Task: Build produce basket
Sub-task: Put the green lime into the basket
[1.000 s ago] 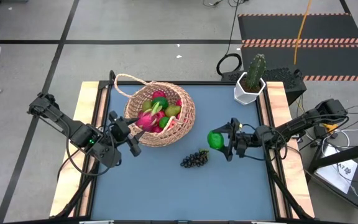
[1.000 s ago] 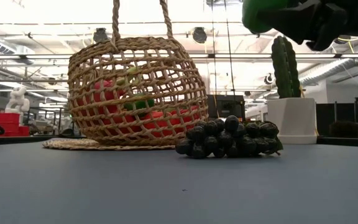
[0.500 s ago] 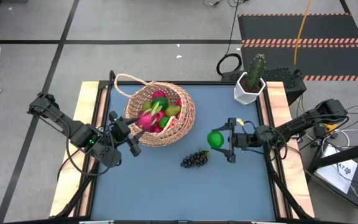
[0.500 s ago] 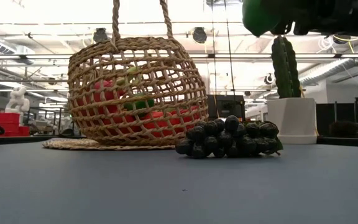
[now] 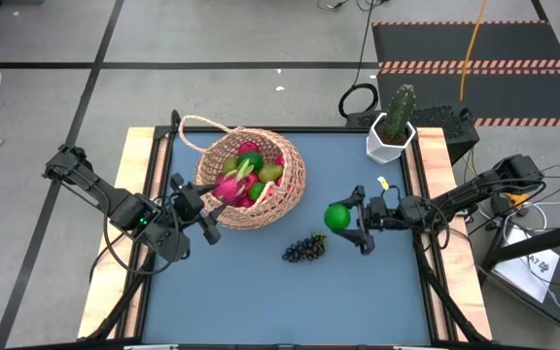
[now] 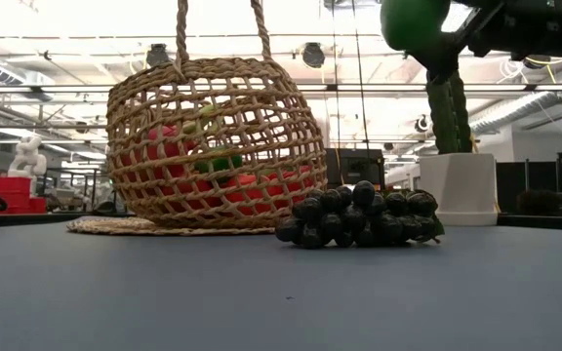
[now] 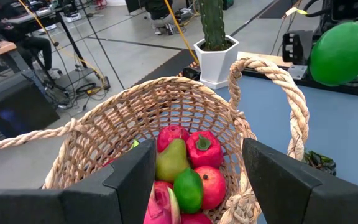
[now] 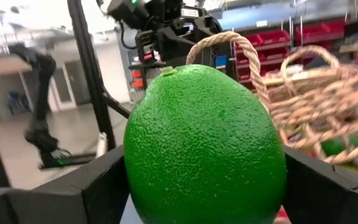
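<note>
Produce-basket task, loading phase. The basket (image 5: pixel 251 177) serves as landmark: it stands upright on the blue table (image 5: pixel 261 301), its mouth facing up, its loop handles standing up above the rim. Inside it lie the produce already loaded: a pink dragon fruit (image 5: pixel 231 185), a yellow-green pear (image 7: pixel 171 158), a lime (image 7: pixel 188 190) and red round fruits (image 7: pixel 202 149).

The left end effector stands just beside the basket's near rim, its fingers (image 7: pixel 132 171) spread to either side of the rim; whether they press on the wicker cannot be told. The right end effector (image 5: pixel 350 220) hangs above the table to the right of the basket, well apart from it, clasping a green lime (image 5: pixel 336 217) between widely set fingers. A dark grape bunch (image 5: pixel 304 249) rests on the table below and right of the basket, near its wall. A cactus pot (image 5: pixel 391 139) stands farther right, at the table's far corner.

Hazards, as judged:
- The lime is round and smooth, so it could slip from the fingers during transfer.
- A lime released at the rim could roll back out.
- A low approach could strike a handle or nudge the grapes.
</note>
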You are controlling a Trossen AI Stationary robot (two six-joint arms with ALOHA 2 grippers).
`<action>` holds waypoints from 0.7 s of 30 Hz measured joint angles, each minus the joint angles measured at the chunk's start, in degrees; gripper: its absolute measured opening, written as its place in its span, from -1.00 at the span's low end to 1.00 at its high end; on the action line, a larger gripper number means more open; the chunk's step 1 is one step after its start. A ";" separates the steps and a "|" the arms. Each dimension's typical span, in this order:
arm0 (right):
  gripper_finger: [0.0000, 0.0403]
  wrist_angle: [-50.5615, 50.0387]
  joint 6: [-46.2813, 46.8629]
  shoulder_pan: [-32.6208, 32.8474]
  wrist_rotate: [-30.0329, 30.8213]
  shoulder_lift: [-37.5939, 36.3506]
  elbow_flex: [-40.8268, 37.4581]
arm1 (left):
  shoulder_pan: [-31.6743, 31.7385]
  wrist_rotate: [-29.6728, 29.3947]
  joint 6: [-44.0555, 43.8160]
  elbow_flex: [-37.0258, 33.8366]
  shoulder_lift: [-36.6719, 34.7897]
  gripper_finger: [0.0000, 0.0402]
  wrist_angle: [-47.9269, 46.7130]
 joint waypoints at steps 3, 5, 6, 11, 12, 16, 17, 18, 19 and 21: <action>0.66 0.00 7.33 0.02 0.00 0.02 0.00 | 0.02 0.00 -0.07 0.00 0.00 0.19 0.03; 0.66 0.00 11.87 0.00 0.00 0.01 0.00 | 0.02 0.14 -0.09 0.00 0.00 0.19 0.23; 0.66 0.00 13.97 0.01 0.00 0.02 0.00 | 0.00 0.28 -0.09 0.00 0.00 0.19 0.30; 0.66 0.00 26.48 0.00 -0.02 0.00 0.00 | 0.02 0.33 -0.11 0.00 0.00 0.19 0.31; 0.66 0.00 28.30 0.00 -0.02 0.00 0.00 | 0.01 0.33 -0.11 0.00 0.00 0.19 0.31; 0.66 0.00 30.54 0.01 -0.02 0.01 0.00 | 0.01 0.35 -0.13 0.00 0.00 0.19 0.31; 0.66 -0.02 30.26 0.00 0.00 0.00 0.00 | 0.00 0.35 -0.16 0.00 0.00 0.19 0.31; 0.66 0.00 30.12 0.00 -0.01 0.02 0.00 | 0.01 0.37 -0.17 0.00 0.00 0.19 0.30; 0.66 -0.02 30.11 0.01 -0.02 0.01 0.00 | 0.01 0.37 -0.18 0.00 0.00 0.19 0.31; 0.66 0.00 30.30 0.00 -0.01 0.02 0.00 | 0.02 0.37 -0.22 0.00 0.00 0.19 0.31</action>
